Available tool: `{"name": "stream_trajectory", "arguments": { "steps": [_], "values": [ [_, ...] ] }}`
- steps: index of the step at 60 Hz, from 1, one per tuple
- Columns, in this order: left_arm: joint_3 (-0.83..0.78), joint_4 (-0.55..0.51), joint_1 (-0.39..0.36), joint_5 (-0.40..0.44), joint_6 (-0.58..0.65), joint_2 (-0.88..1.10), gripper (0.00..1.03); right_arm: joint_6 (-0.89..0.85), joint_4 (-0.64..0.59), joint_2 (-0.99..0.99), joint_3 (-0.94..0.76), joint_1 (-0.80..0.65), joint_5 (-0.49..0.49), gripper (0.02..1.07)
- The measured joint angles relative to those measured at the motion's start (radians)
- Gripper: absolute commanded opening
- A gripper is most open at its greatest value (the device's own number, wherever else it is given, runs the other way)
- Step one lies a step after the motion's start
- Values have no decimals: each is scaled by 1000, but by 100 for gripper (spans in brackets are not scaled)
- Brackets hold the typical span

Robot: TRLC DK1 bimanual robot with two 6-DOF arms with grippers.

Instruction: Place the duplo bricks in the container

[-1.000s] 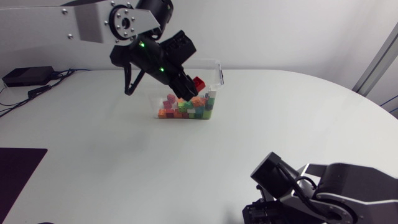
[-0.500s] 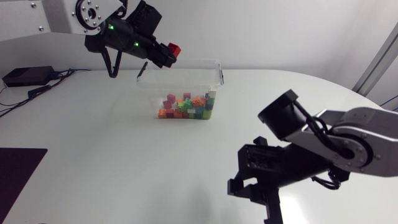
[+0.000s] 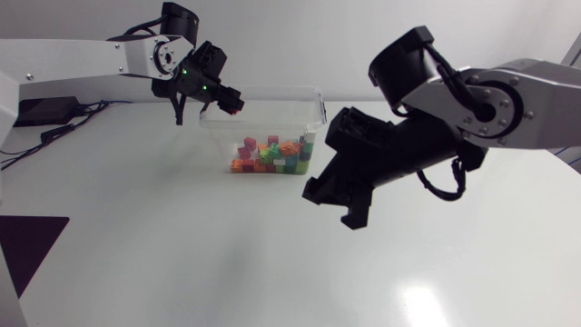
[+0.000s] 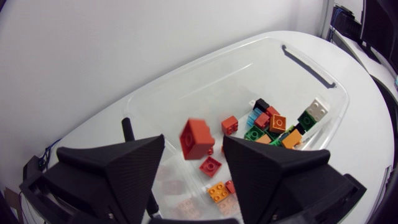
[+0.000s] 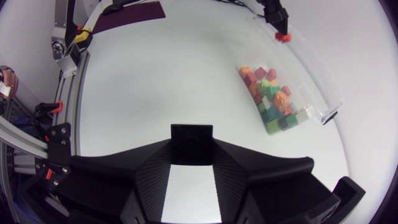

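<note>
My left gripper [image 3: 231,98] hangs over the back left corner of the clear container [image 3: 318,102], fingers apart. A red duplo brick [image 4: 196,138] is in the air between the open fingers [image 4: 124,165], touching neither, above the container floor [image 4: 186,106]. Several coloured bricks [image 3: 272,154] lie heaped at the container's front right end [image 4: 273,124]. My right gripper [image 3: 352,216] is raised over the table to the right of the container, fingers partly apart and holding nothing [image 5: 191,148]. From there I see the red brick [image 5: 283,37] just under the left gripper [image 5: 275,15].
A dark mat [image 3: 27,250] lies at the table's front left edge. A black box with cables [image 3: 36,111] sits at the back left. The container has a handle [image 4: 308,62] at its right end.
My left arm drew back to the container's left rear corner with the red brick and opened; the brick now drops free. My right arm rose from the front right edge toward the middle.
</note>
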Motion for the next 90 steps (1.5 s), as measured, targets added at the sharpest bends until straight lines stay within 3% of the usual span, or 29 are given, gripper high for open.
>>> {"name": "stream_trajectory", "arguments": {
  "steps": [20, 42, 58, 64, 69, 71, 76, 90],
  "values": [
    [-3, 1, 59, -37, -11, -21, 99, 101, 68, 203, 308, -37, 22, 33],
    [-252, 32, 73, -36, -12, -400, 99, 223, 200, 480, 606, -64, 68, 33],
    [-426, 81, 72, -33, -12, -569, 99, 276, 294, 670, 791, -64, 129, 34],
    [-487, 114, 72, -33, -12, -616, 99, 283, 303, 748, 872, -68, 151, 52],
    [-532, 137, 72, -33, -12, -656, 99, 290, 305, 817, 938, -69, 170, 87],
    [-552, 146, 72, -33, -12, -675, 99, 290, 305, 841, 961, -69, 186, 95],
    [-591, 159, 72, -33, -12, -714, 99, 290, 305, 888, 990, -68, 211, 100],
    [-702, 206, 72, -34, -11, -832, 99, 290, 334, 881, 954, -69, 260, 102]
  ]
}}
